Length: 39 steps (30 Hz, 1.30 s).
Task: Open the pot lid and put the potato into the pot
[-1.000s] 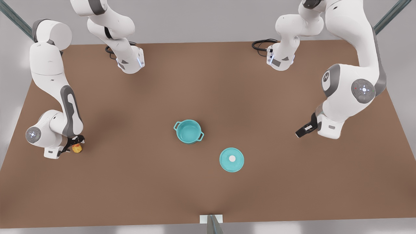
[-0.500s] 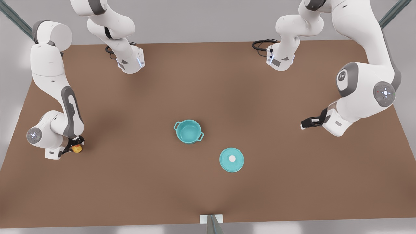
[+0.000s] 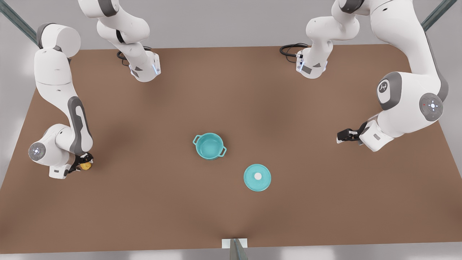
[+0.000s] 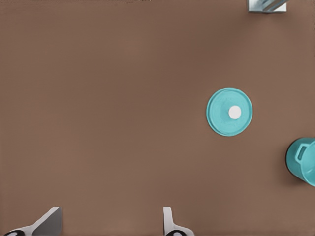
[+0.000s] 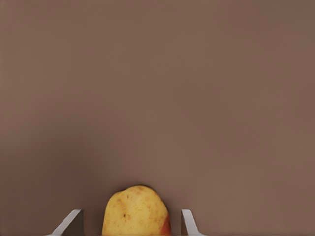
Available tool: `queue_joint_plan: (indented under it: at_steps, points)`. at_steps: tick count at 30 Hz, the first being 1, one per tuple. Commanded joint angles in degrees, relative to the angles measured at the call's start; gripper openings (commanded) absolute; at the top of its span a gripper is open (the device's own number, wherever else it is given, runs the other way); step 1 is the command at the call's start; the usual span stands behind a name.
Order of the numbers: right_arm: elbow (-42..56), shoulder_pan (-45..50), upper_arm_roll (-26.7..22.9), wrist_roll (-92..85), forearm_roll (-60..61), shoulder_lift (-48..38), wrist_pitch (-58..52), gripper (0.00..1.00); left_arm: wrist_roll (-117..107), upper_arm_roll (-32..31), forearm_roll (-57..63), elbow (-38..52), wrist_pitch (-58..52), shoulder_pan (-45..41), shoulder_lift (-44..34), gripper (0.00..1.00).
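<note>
Teal pot [image 3: 209, 146] stands uncovered, pot lid [image 3: 257, 177] beside it; right gripper [image 3: 83, 164] straddles potato [image 5: 136, 211] with fingers spread, left gripper [image 3: 347, 136] wide, well apart.

We saw the pot [image 3: 209, 146] at the table's [image 3: 231, 90] middle, the pot lid [image 3: 257, 177] lying near it toward the front view's right, and the potato [image 3: 86, 165] far off at the front view's left.

I see the open pot [image 3: 209, 145] mid-table, the pot lid [image 3: 257, 177] flat beside it, and the right gripper [image 3: 83, 161] around the potato [image 3: 86, 165].
</note>
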Motion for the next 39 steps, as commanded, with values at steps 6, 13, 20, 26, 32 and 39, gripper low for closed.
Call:
queue_joint_plan:
  at_steps: [6, 13, 20, 26, 32, 39]
  points:
    - [0.03, -0.1, 0.0, -0.35, -0.02, 0.58, 0.08, 0.78, 2.5, -0.02, 0.12, 0.07, 1.35, 0.16, -0.05, 1.0]
    - [0.03, -0.19, 0.0, -1.67, -0.11, 0.75, 0.08, 0.51, 2.32, -0.1, 1.7, 0.07, 2.06, -0.1, -0.05, 1.0]
    - [0.03, 1.04, 0.0, -2.11, 0.15, -1.79, -0.71, 0.47, 2.23, -0.02, 1.71, 0.16, 1.97, 0.34, -0.58, 1.0]
    - [4.41, 10.36, 1.58, -0.53, 2.61, -9.0, -11.08, 0.47, 2.15, -0.37, 0.65, 0.16, 1.44, -0.01, -0.05, 1.0]
    - [12.24, 25.73, 1.58, 13.18, 12.36, -9.18, -19.61, 0.48, 0.47, -0.37, 3.29, 0.86, 3.2, -0.89, 0.39, 1.0]
    - [15.23, 42.79, 1.58, 31.46, 18.87, -6.02, -17.68, 0.48, 0.74, -0.37, 4.43, 1.39, 4.61, -1.24, 1.0, 1.0]
